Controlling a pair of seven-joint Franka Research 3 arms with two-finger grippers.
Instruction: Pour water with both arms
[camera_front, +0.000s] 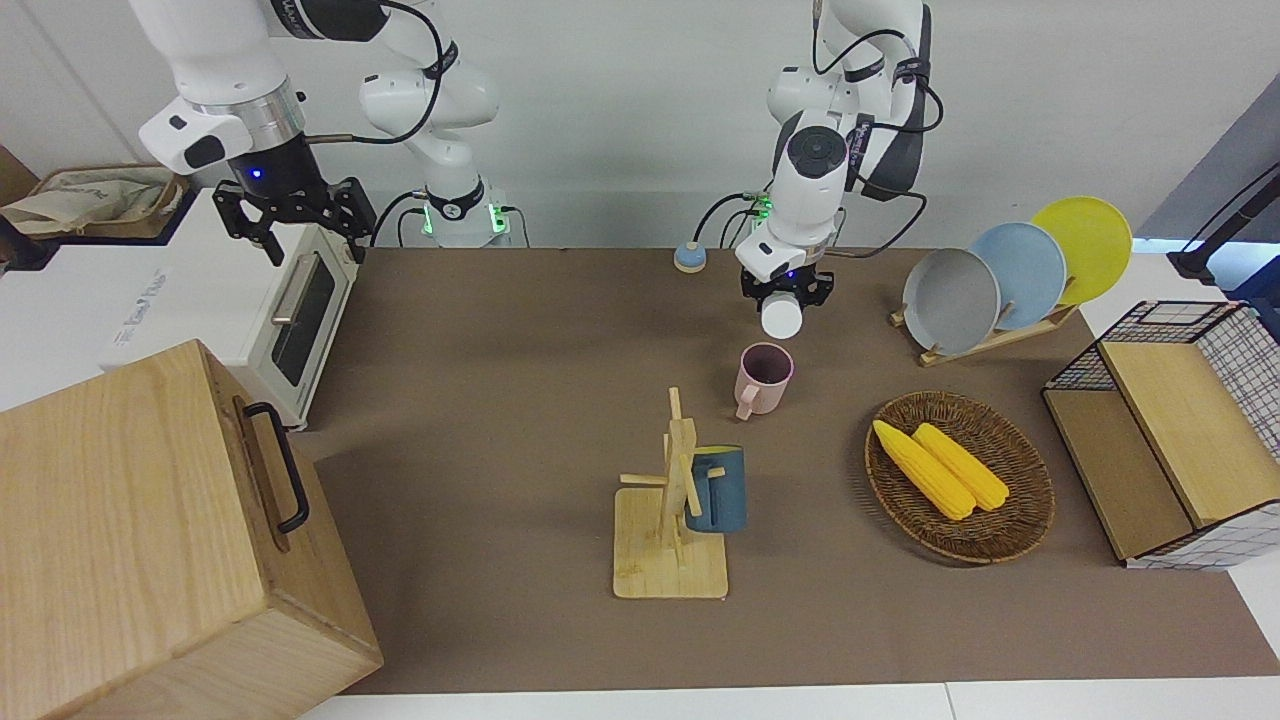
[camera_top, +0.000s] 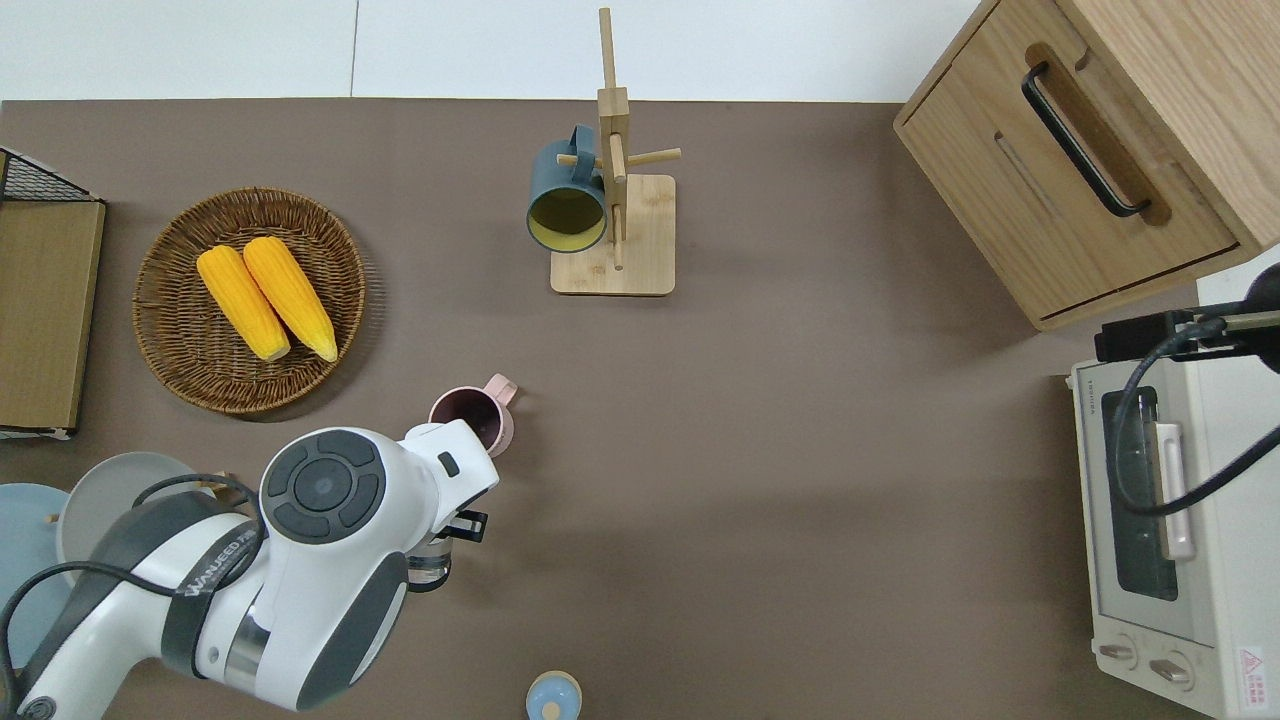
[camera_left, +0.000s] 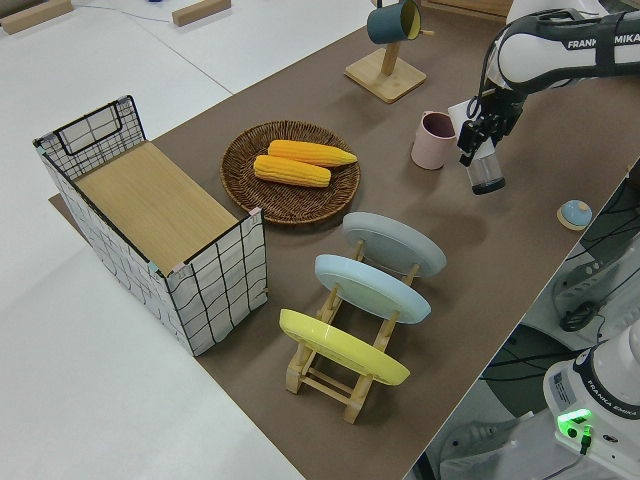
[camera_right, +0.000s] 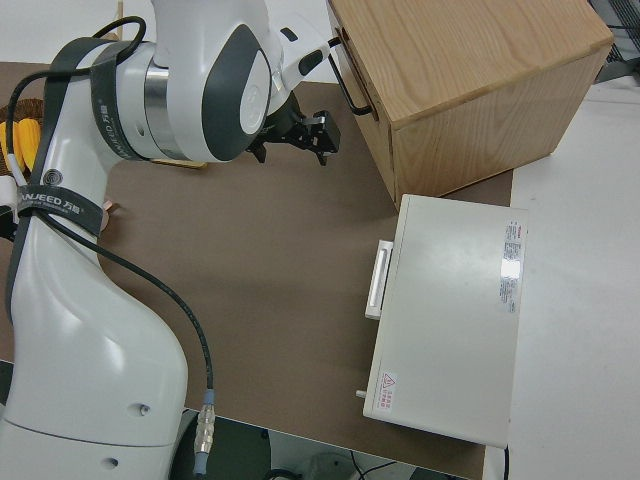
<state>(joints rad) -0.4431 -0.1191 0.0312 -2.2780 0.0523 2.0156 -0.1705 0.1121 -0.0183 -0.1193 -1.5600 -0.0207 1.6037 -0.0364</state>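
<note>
Both arms are in view, but only one is at work. The left gripper (camera_front: 786, 290) is closed on a clear glass (camera_left: 487, 172) with a white lid or base showing toward the front camera. In the side view the glass looks tipped, its white end toward the mug, though how far cannot be told. The overhead view places the glass over bare table (camera_top: 760, 480), just beside the pink mug (camera_top: 478, 415) and on the mug's side nearer the robots. The right gripper (camera_front: 296, 215) is parked with its fingers spread and nothing between them.

The pink mug stands upright on the table, its mouth open and its handle turned away from the robots. No water stream is visible, and the water level in the glass cannot be read.

Assessment: the step in hand appears to be bringing the glass to the mug for the pour. Sound execution would call for:
- carrying the glass's lip over the mug's mouth before tilting further, since the glass is not yet over it;
- tilting slowly about the wrist, with the lip kept low above the rim;
- keeping clear of the mug's wall, as a knock could topple it.

Nearby items, the blue mug (camera_front: 718, 488) on its wooden rack (camera_front: 672, 520) and the basket of corn (camera_front: 958, 478), are well apart from the work.
</note>
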